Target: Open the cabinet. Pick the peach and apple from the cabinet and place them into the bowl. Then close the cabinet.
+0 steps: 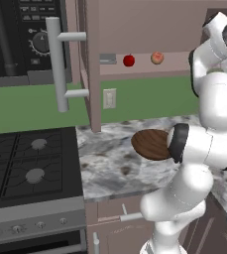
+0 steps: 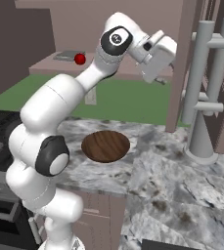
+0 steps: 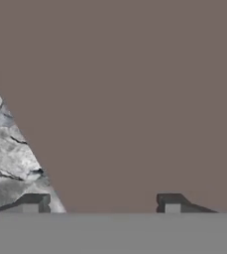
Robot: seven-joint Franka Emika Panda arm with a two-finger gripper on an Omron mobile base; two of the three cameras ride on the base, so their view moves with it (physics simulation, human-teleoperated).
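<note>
Nearest to us, the bowl sits on the marble surface, dark wood, nothing in it from either base view. That is the drop-off, so neither fruit is placed yet.

Up from there, the gripper is raised to the cabinet, whose doors stand open. In the hand view its two tips stand well apart with nothing between them, so it holds nothing, facing a flat mauve panel up close with a wedge of marble at the left.

Further back on the cabinet's floor, the apple sits to the left and the peach just to its right, the two apart. A flat grey item lies left of the apple.

My read: the pick is at hand. The hand looks aimed at bare panel, not fruit, so it wants re-aiming at one fruit, tips either side of its widest part, closing gently so it doesn't roll away.
</note>
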